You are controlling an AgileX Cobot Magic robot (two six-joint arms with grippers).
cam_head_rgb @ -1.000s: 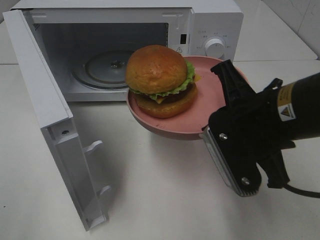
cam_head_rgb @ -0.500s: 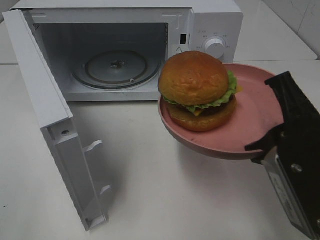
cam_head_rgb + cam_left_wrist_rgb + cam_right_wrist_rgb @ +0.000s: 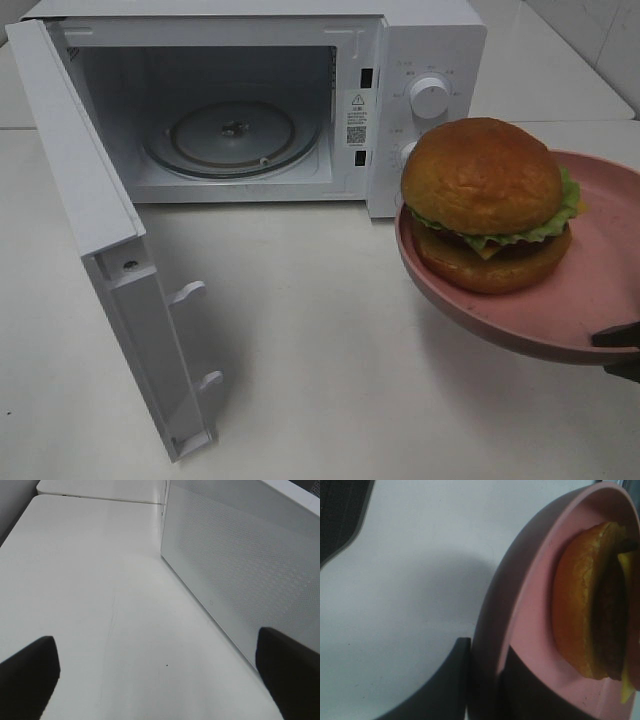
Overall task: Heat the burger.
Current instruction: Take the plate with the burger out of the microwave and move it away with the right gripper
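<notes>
Burger [image 3: 487, 203] sitting on pink plate [image 3: 520, 325], raised above table [image 3: 330, 350], at 4 o'clock from open microwave [image 3: 250, 100]. Right gripper [image 3: 485, 680] pinching plate rim between jaws. Left gripper [image 3: 160, 675] hovering beside microwave door, jaws spread wide, holding nothing.

From my feed the burger [image 3: 487, 203] bun looks glossy, orange-brown, w/ a finely pitted skin; lettuce edge is crinkly (prob. plastic, can't confirm). The plate [image 3: 520, 325] under it reads as smooth matt pink plastic. Microwave [image 3: 425, 40] shell is white, satin-smooth; its turntable [image 3: 235, 135] looks like clear ribbed glass, shiny. On the left wrist cam the microwave door shows a fine dotted texture. The table [image 3: 330, 350] is smooth off-white w/ a soft sheen. Right gripper fingers [image 3: 447, 690] look matt black.
</notes>
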